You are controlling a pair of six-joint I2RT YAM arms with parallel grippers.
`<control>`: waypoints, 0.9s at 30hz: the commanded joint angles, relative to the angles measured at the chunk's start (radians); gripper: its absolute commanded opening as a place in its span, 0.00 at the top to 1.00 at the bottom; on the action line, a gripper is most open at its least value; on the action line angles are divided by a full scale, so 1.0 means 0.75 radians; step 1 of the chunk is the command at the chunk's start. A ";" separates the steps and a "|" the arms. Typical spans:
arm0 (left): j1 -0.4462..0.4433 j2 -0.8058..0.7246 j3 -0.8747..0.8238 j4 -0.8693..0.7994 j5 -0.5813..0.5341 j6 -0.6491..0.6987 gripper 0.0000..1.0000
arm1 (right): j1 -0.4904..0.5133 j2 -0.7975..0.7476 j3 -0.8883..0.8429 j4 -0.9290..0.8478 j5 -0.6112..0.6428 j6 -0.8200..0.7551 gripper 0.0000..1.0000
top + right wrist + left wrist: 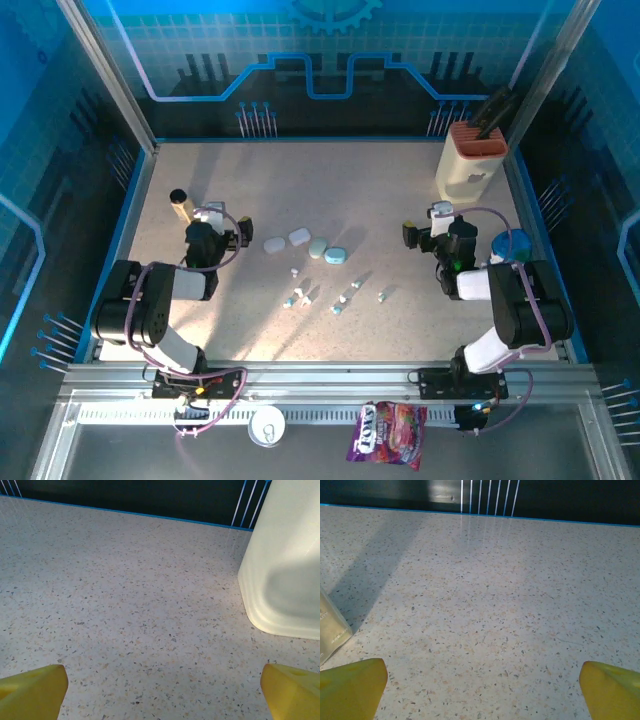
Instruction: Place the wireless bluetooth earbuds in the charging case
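Note:
Several tiny white earbuds, some with teal parts, lie scattered mid-table, among them one (295, 271), a pair (290, 300) and another (338, 305). Just behind them several closed pill-shaped charging cases form a row, from a pale grey one (275, 244) to a light blue one (335, 254). My left gripper (213, 212) hovers left of the cases, open, with yellow fingertips (350, 687) wide apart over bare tabletop. My right gripper (441, 213) is right of the cases, also open (164, 690), with nothing between its fingers (292, 690).
A cream holder with an orange top (470, 160) stands at the back right, close to my right gripper (285, 570). A black-capped bottle (180, 205) stands beside my left gripper (330, 630). A blue round object (512, 243) sits by the right arm. A candy bag (388, 432) lies on the front rail.

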 commanded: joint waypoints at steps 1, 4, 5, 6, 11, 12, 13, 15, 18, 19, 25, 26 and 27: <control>0.015 -0.027 -0.023 0.000 0.032 0.032 0.01 | 0.010 -0.029 -0.009 -0.006 0.010 0.017 0.00; 0.014 -0.029 -0.022 0.000 0.031 0.031 0.01 | 0.010 -0.029 -0.010 -0.006 0.009 0.016 0.00; 0.014 -0.028 -0.021 0.001 0.031 0.033 0.01 | 0.010 -0.029 -0.008 -0.009 0.007 0.016 0.00; 0.015 -0.028 -0.020 0.001 0.032 0.032 0.01 | 0.006 -0.029 -0.006 -0.013 0.003 0.017 0.00; 0.014 -0.029 -0.022 0.000 0.032 0.033 0.01 | 0.005 -0.029 -0.007 -0.015 0.014 0.024 0.00; 0.015 -0.028 -0.022 0.001 0.032 0.031 0.01 | 0.006 -0.029 -0.006 -0.014 0.015 0.024 0.00; 0.014 -0.029 -0.021 0.003 0.032 0.031 0.01 | 0.006 -0.029 -0.007 -0.013 0.015 0.023 0.00; 0.014 -0.029 -0.022 0.002 0.032 0.031 0.01 | 0.005 -0.029 -0.006 -0.014 0.015 0.024 0.00; 0.015 -0.029 -0.022 0.001 0.031 0.032 0.01 | 0.006 -0.029 -0.007 -0.014 0.014 0.023 0.00; 0.014 -0.027 -0.021 -0.001 0.032 0.032 0.01 | 0.006 -0.029 -0.006 -0.015 0.013 0.025 0.00; 0.016 -0.029 -0.020 -0.003 0.035 0.029 0.01 | 0.002 -0.029 -0.006 -0.014 0.011 0.025 0.00; 0.015 -0.028 -0.021 -0.003 0.034 0.029 0.01 | 0.002 -0.029 -0.006 -0.014 0.011 0.027 0.00; 0.014 -0.028 -0.020 -0.003 0.035 0.031 0.01 | 0.002 -0.028 -0.006 -0.014 0.013 0.026 0.00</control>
